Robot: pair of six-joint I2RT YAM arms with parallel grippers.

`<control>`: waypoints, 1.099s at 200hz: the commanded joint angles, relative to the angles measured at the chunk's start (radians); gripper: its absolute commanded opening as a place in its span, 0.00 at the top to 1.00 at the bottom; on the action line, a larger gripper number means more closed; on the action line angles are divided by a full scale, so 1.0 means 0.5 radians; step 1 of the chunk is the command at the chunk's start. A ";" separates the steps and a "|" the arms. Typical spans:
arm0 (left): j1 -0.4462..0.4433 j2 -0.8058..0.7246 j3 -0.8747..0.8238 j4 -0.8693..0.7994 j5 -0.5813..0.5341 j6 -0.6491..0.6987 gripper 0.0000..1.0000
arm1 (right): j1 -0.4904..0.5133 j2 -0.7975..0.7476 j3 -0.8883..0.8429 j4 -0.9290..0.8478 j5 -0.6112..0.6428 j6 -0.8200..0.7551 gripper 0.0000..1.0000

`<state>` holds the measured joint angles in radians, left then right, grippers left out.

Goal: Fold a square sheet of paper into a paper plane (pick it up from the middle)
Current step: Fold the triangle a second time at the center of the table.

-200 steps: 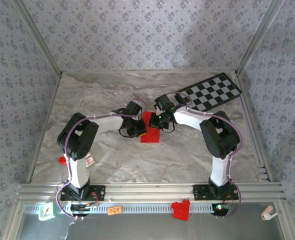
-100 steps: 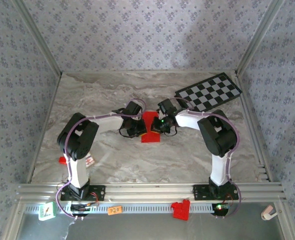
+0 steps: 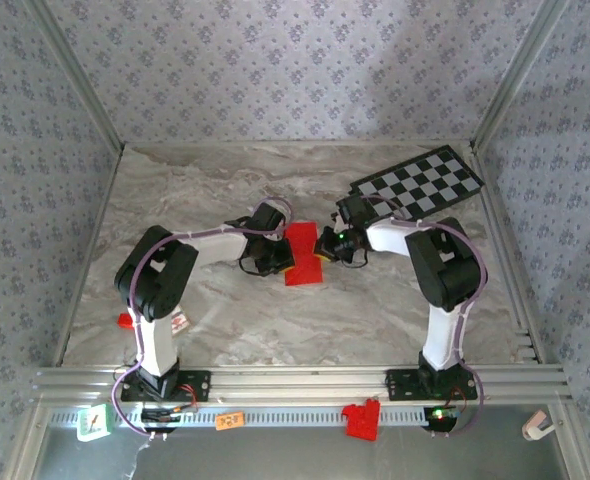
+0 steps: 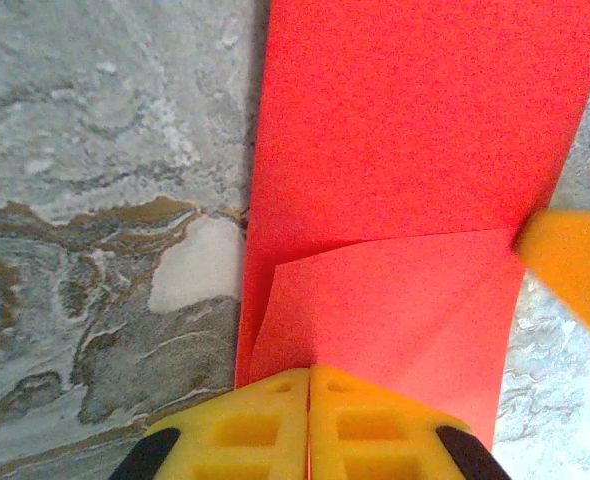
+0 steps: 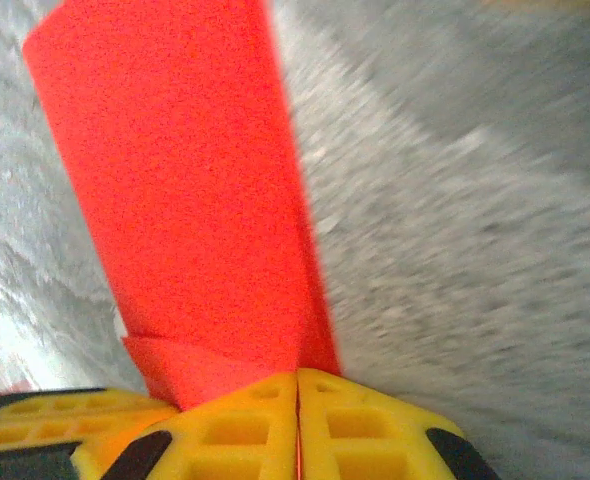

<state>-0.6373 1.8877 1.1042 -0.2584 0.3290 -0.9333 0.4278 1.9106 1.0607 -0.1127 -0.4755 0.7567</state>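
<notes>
**A:** Two arms stand on the rail at the near edge. What else sits along it?

**B:** A chunky red bracket lies between the two bases, and a small orange tag lies further left.

**A:** And past the rail?

**B:** Both arms bend inward over the marbled surface and meet at its middle, where the red paper lies partly folded. The left pincer comes at it from the left and the right pincer from the right.

**A:** How does the left pincer stand?

**B:** Its yellow fingers are pressed together, with the tips over the paper's left side. A folded flap with a slanted crease lies just ahead of them. I cannot tell whether any paper is nipped in the seam.

**A:** The right one?

**B:** Its fingers are together as well. From its wrist camera the paper runs away from the seam as a long strip, with a small folded corner low on the left. The paper's edge meets the fingers, but I cannot tell whether it is gripped. In the left wrist view, one of the right pincer's fingers touches the paper's right edge.

**A:** Farther back?

**B:** A black-and-white checkered board lies near the far right corner, well apart from the paper. Patterned walls stand behind it.
</notes>
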 commanded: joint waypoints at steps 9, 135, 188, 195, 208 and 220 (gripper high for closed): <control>0.002 0.075 -0.051 -0.152 -0.013 0.004 0.92 | -0.083 -0.087 -0.032 -0.028 0.156 0.026 0.90; -0.014 -0.011 0.031 -0.041 0.052 -0.070 0.90 | 0.209 -0.059 -0.229 0.340 0.074 0.230 0.90; -0.019 -0.143 0.012 0.123 0.101 -0.084 0.80 | 0.174 0.047 -0.159 -0.004 0.231 0.067 0.90; -0.031 -0.167 0.014 0.098 0.073 -0.061 0.78 | 0.166 0.061 -0.145 -0.039 0.242 0.055 0.90; -0.052 -0.203 0.016 0.045 0.028 -0.009 0.77 | 0.158 0.076 -0.129 -0.082 0.254 0.044 0.90; -0.076 -0.213 0.005 0.031 0.019 0.021 0.77 | 0.156 0.094 -0.109 -0.119 0.264 0.037 0.90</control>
<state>-0.6495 1.8374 1.1046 -0.2287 0.3496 -0.9630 0.5232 1.8931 1.0042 -0.0135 -0.4381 0.8150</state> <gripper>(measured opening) 0.228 0.097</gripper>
